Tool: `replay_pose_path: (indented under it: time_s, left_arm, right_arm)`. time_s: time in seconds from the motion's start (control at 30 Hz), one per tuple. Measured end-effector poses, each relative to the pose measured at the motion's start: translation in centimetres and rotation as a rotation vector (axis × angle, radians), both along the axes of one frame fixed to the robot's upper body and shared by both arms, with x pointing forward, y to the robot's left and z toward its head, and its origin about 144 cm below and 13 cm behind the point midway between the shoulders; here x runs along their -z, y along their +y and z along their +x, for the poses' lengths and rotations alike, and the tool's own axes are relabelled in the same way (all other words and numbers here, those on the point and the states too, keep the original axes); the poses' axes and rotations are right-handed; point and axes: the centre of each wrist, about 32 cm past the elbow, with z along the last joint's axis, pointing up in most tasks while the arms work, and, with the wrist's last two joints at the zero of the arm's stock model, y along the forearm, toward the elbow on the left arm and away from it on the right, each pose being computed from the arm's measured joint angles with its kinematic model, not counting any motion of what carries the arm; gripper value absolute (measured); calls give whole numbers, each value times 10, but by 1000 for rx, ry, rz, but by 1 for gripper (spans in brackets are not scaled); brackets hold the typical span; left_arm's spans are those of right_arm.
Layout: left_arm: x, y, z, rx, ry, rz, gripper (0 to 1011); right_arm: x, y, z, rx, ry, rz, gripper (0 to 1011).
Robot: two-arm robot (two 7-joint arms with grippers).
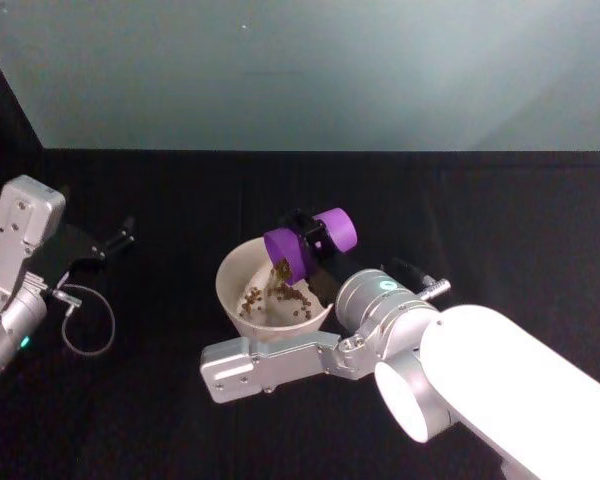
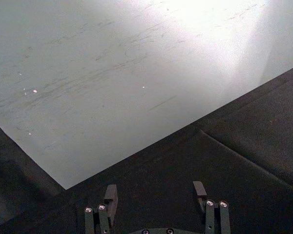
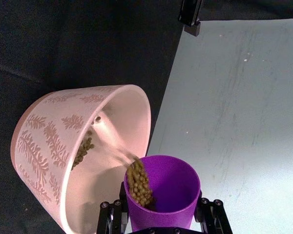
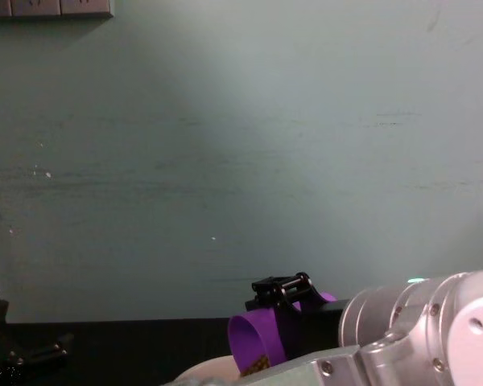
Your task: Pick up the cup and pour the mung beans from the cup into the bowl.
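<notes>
Right end effector (image 1: 315, 240) around tipped cup (image 1: 340, 230) above bowl (image 1: 223, 280).

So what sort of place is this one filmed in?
Probably a lab test bench, not a kitchen: a table draped in black cloth, a bare pale wall behind it, the right gripper holding the cup tipped over the bowl, the left gripper parked aside.

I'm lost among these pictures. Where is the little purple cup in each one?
Head view: cup at centre, tipped over the bowl, in the right gripper's jaws.
Right wrist view: cup bottom centre, mouth toward camera, beans spilling out.
Chest view: cup at bottom edge, near centre.
Left wrist view: parked left gripper faces wall and black cloth.
Shared landmark: that pale wall.
</notes>
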Motion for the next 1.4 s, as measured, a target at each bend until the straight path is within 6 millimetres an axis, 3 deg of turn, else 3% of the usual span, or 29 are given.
replay_pose_path:
  time_s: [1.4]
  left_arm:
    - [0, 0, 0, 0, 0, 0, 1000]
  right_arm:
    - [5, 3, -2, 0, -8, -39, 726]
